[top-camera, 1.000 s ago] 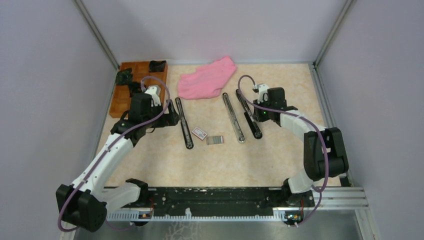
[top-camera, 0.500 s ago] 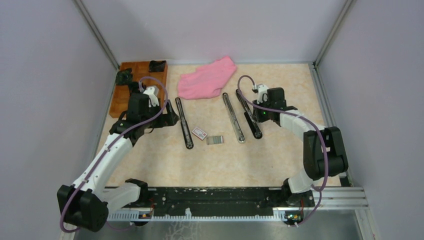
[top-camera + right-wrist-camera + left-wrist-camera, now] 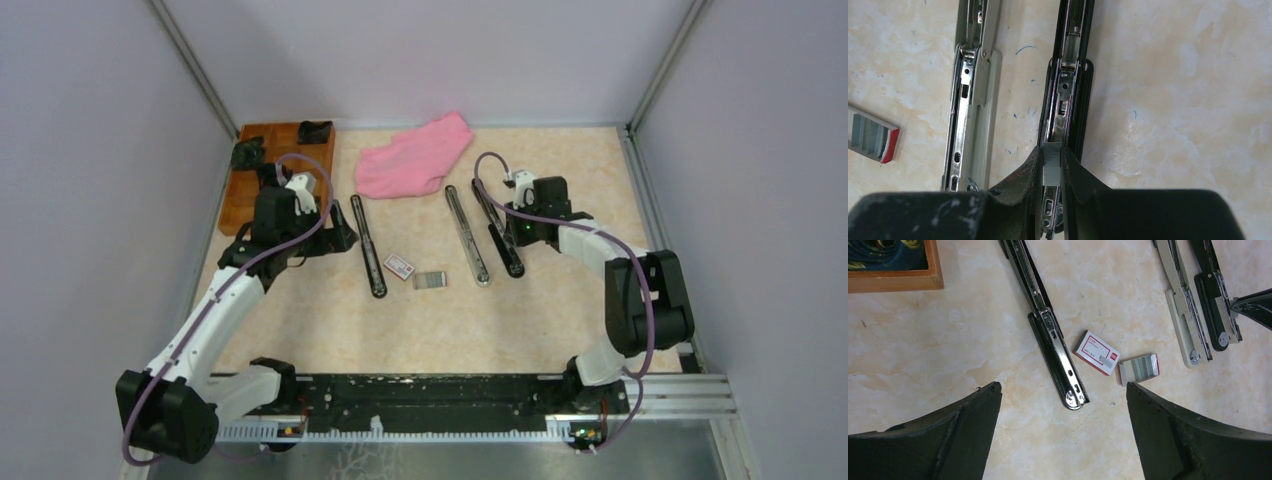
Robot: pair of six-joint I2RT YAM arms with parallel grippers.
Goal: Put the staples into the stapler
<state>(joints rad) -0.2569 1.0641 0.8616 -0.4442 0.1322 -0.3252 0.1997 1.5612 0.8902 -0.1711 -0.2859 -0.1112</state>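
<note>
Beige marbled tbl (image 3: 400,330), 3 lilac walls (image 3: 420,50).

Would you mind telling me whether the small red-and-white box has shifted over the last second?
No. The red-and-white box lies where it did, just right of the near end of the left black stapler.

Even, soft light — sharp frames

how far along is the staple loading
Done: the black stapler lies open and the right gripper is shut on a staples strip. In hand: the strip is held over the stapler's channel. Left: seat it and close the stapler. The left gripper hangs open.
</note>
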